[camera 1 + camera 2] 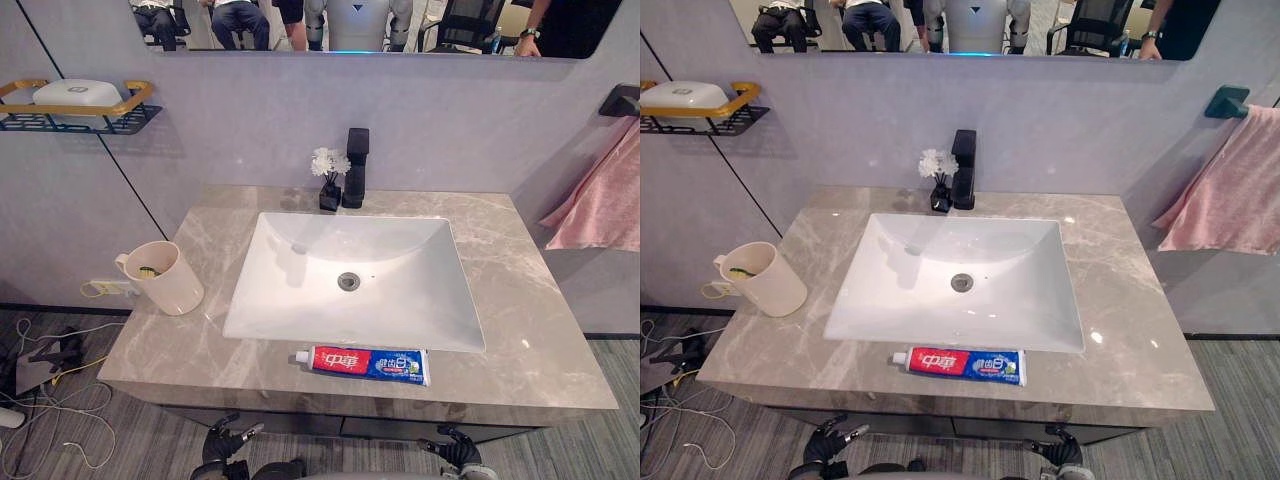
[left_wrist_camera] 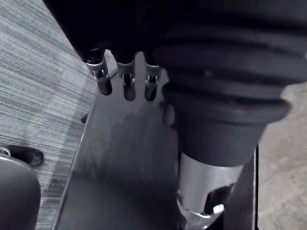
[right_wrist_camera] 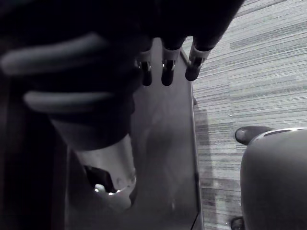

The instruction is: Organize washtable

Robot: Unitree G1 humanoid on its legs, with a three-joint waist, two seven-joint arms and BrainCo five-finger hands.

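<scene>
A red, white and blue toothpaste tube (image 1: 365, 363) lies flat on the grey marble countertop (image 1: 520, 330), just in front of the white sink (image 1: 400, 300). A cream cup (image 1: 163, 277) with a handle stands upright at the counter's left edge, with something small and green inside. Both hands hang below the counter's front edge. My left hand (image 1: 228, 441) is at the lower left and my right hand (image 1: 455, 450) at the lower right. Each holds nothing. In the wrist views the left fingers (image 2: 127, 84) and right fingers (image 3: 165, 67) hang straight beside the dark cabinet front.
A black faucet (image 1: 355, 165) and a small black vase of white flowers (image 1: 329, 180) stand behind the basin. A wall shelf (image 1: 70, 120) at the upper left carries a white soap box (image 1: 78, 95). A pink towel (image 1: 605, 200) hangs at the right. Cables lie on the floor at the left.
</scene>
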